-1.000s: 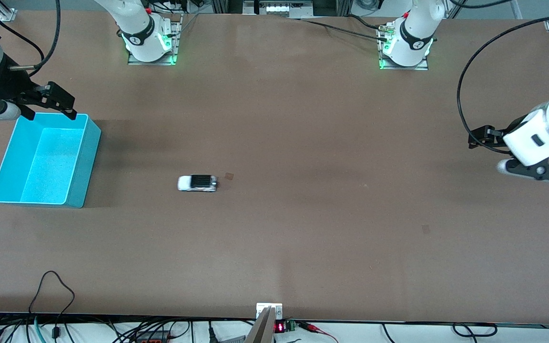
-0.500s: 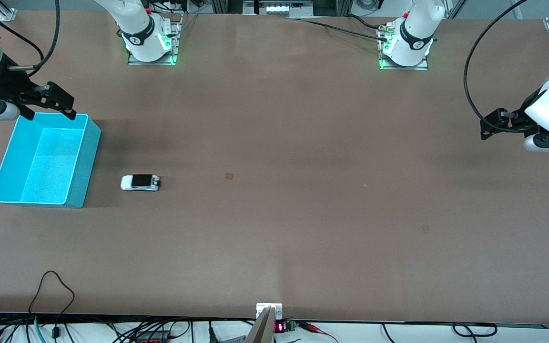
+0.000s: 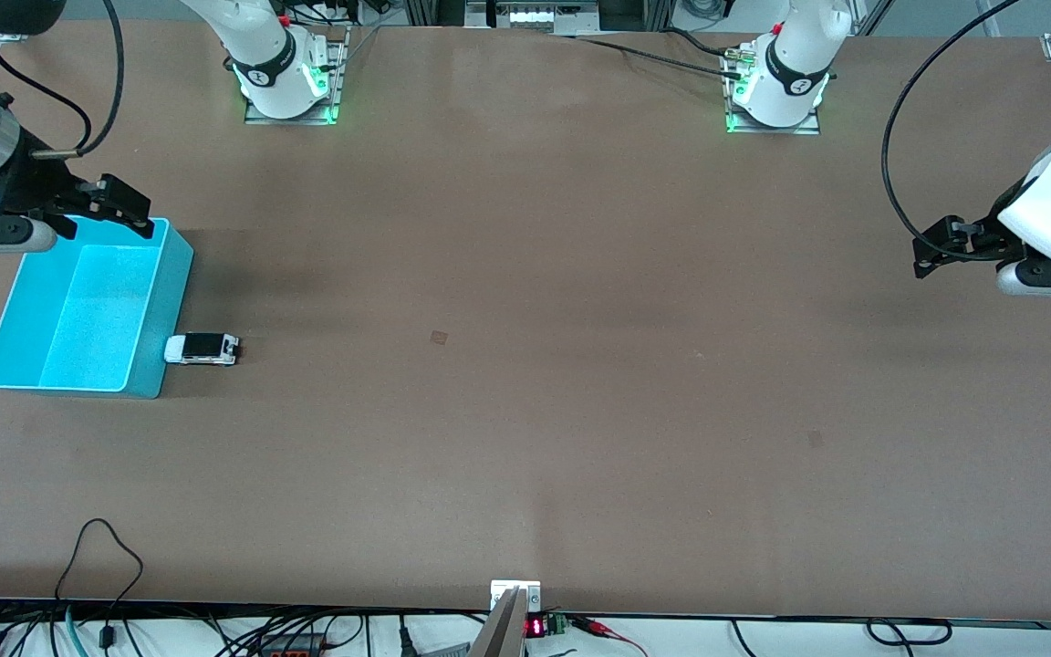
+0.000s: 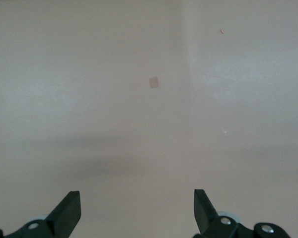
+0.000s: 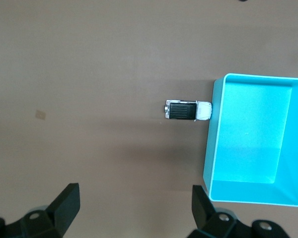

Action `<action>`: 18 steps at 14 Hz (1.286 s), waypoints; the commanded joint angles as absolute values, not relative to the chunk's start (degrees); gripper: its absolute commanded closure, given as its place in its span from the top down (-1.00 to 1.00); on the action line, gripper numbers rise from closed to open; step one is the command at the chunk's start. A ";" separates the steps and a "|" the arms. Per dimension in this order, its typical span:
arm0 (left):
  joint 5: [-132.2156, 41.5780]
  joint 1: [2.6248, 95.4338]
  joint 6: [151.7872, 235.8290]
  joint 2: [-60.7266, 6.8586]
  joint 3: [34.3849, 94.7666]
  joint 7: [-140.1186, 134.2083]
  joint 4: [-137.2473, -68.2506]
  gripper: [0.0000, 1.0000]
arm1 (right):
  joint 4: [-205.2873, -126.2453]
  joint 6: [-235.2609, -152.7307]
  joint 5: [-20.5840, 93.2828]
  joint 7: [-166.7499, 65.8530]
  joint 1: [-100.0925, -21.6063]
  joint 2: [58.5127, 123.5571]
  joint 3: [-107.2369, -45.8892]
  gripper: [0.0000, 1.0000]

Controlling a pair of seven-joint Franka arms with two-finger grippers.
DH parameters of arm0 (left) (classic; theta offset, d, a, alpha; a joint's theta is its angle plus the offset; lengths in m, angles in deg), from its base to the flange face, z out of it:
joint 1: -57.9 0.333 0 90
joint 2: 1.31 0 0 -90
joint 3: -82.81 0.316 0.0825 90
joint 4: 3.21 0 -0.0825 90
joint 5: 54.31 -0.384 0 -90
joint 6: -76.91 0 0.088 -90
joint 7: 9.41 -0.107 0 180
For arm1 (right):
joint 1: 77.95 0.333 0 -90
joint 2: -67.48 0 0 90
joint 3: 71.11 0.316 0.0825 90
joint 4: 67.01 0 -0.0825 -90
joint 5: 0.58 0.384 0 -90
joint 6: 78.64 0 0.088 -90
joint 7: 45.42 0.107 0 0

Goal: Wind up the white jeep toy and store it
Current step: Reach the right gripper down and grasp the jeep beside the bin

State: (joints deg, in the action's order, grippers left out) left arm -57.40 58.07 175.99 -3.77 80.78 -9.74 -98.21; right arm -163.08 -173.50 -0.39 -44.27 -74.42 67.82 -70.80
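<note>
The white jeep toy [image 3: 202, 349], tiny with a black roof panel, stands on the brown table with its nose against the outer wall of the cyan bin [image 3: 148, 310]. The right wrist view shows the jeep [image 5: 187, 110] touching the bin's wall [image 5: 209, 144]. My right gripper [image 3: 110, 212] is open and empty, up over the bin's edge nearest the robots' bases. My left gripper [image 3: 943, 246] is open and empty, up over bare table at the left arm's end. In the left wrist view its fingertips [image 4: 69, 208] frame bare table.
The bin is empty inside. A small faint square mark [image 3: 438, 338] lies on the table near its middle. Both robot bases stand along the table's edge at the top of the front view. Cables hang along the edge nearest the front camera.
The jeep has rolled across the table toward the right arm's end and stopped against the bin. The left arm has moved only a little; the right gripper shifted slightly.
</note>
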 commanded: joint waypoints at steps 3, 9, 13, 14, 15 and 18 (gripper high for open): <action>-55.90 57.29 177.19 -1.40 81.76 -9.23 -100.68 1.00 | -162.28 -172.51 0.12 -55.23 -77.85 74.42 -70.76 1.00; -55.28 57.55 174.82 -1.75 80.97 -8.62 -99.63 1.00 | -162.02 -173.30 -0.32 -73.14 -78.12 82.68 -70.76 1.00; -55.28 56.85 173.24 -2.01 80.10 -7.48 -97.70 1.00 | -164.21 -179.78 -6.20 -89.50 -77.77 86.11 -70.76 1.00; -55.28 56.94 172.71 -1.93 79.65 -6.17 -97.61 1.00 | -165.61 -183.02 -6.56 -94.15 -77.77 86.81 -70.76 1.00; -55.28 56.94 171.40 -1.84 79.56 -5.98 -97.61 1.00 | -167.45 -187.23 -6.56 -99.50 -78.03 87.34 -70.76 1.00; -55.37 56.94 171.22 -1.93 79.56 -6.33 -97.43 1.00 | -171.94 -197.00 -6.56 -108.41 -79.09 89.01 -70.76 1.00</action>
State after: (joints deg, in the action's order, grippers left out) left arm -56.24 57.00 172.47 -2.32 79.47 -6.60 -98.11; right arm -169.00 -192.55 -5.89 -102.94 -77.96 89.09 -71.19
